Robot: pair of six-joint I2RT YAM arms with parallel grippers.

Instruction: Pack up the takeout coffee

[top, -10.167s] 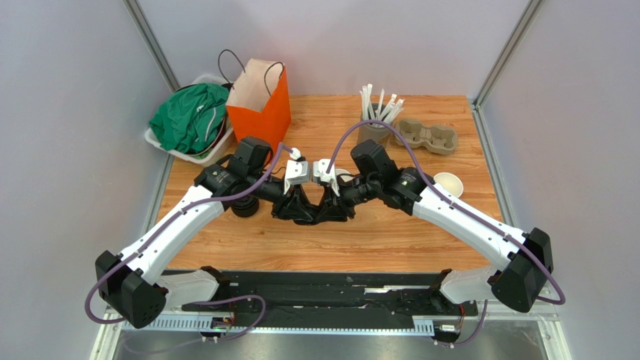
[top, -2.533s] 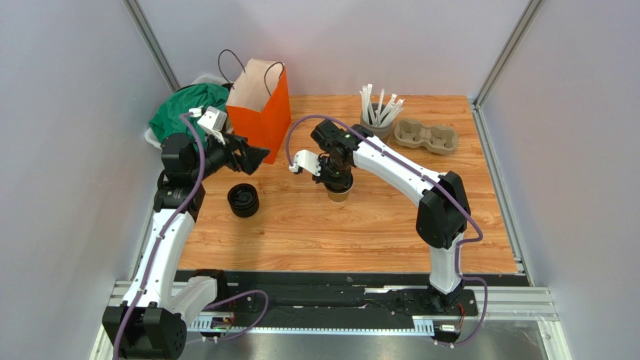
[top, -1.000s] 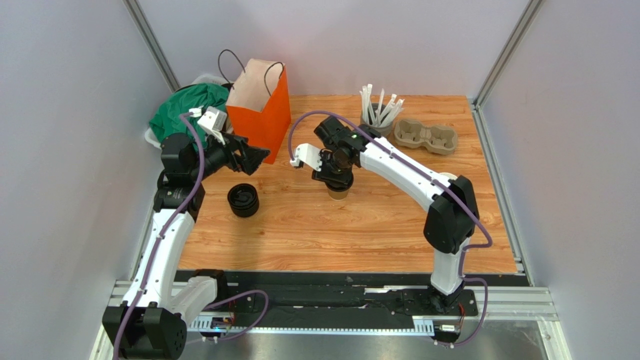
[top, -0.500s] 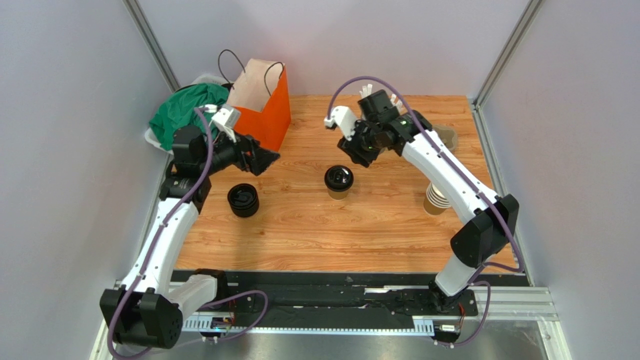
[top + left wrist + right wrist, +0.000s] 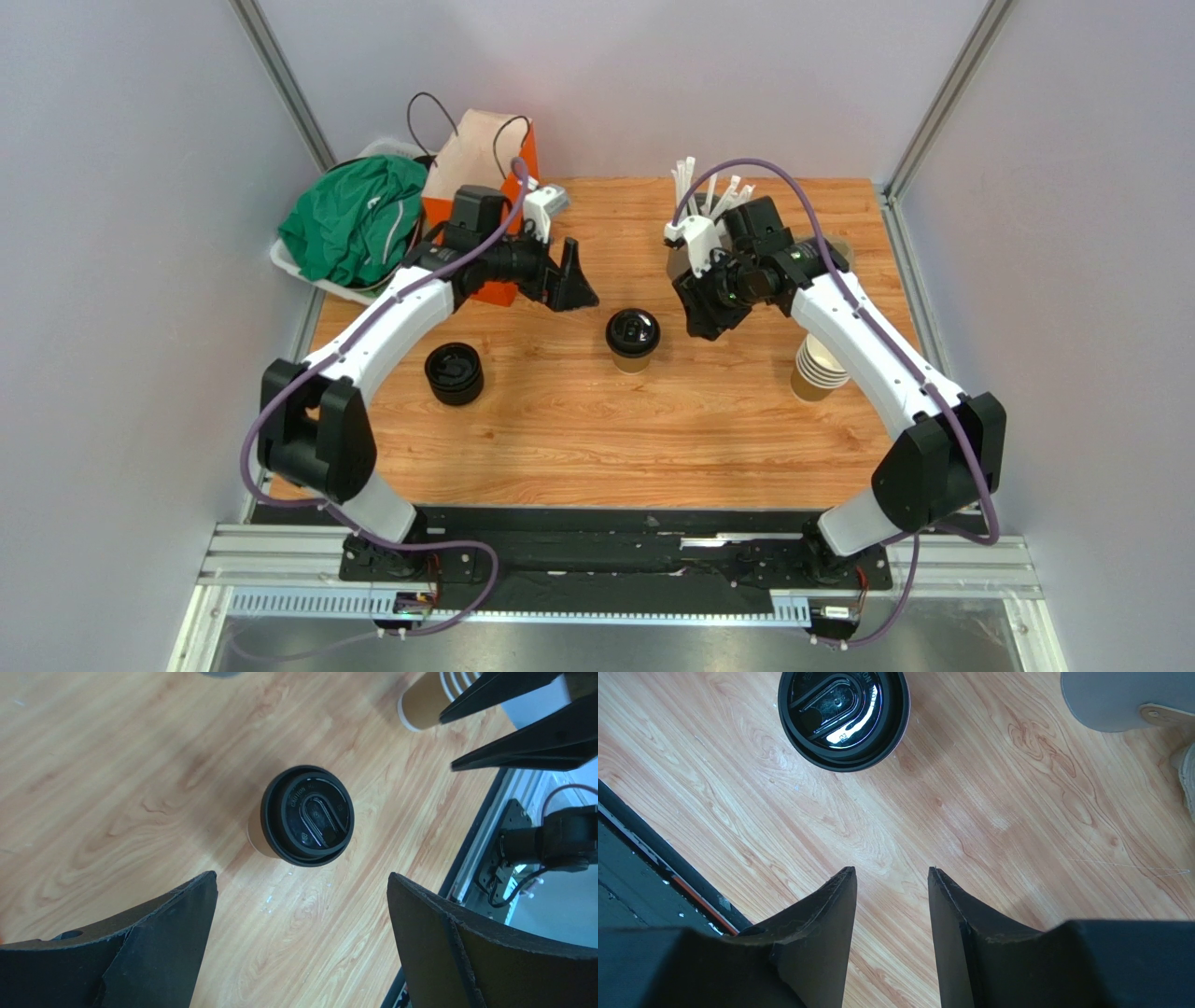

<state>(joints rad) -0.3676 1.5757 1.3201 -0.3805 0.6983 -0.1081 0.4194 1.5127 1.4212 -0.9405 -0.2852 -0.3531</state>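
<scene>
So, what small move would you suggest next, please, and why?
Probably lower the left gripper around the lidded cup: its jaws stand wide open, the cup stands free on the table just ahead of them, and the right gripper is empty, clear of it.

This is a robot test cell in a lab, not a café. Plain grey walls (image 5: 126,280) on metal posts (image 5: 288,84) box in a small wood-grain surface (image 5: 589,434). A left arm (image 5: 379,329) and a right arm (image 5: 870,350), both trailing cables, stand on a rail (image 5: 617,560) at its near edge. The coffee-shop goods include a lidded paper cup (image 5: 633,336), stacked cups (image 5: 817,371), straws (image 5: 701,182) and an orange paper bag (image 5: 470,154).
</scene>
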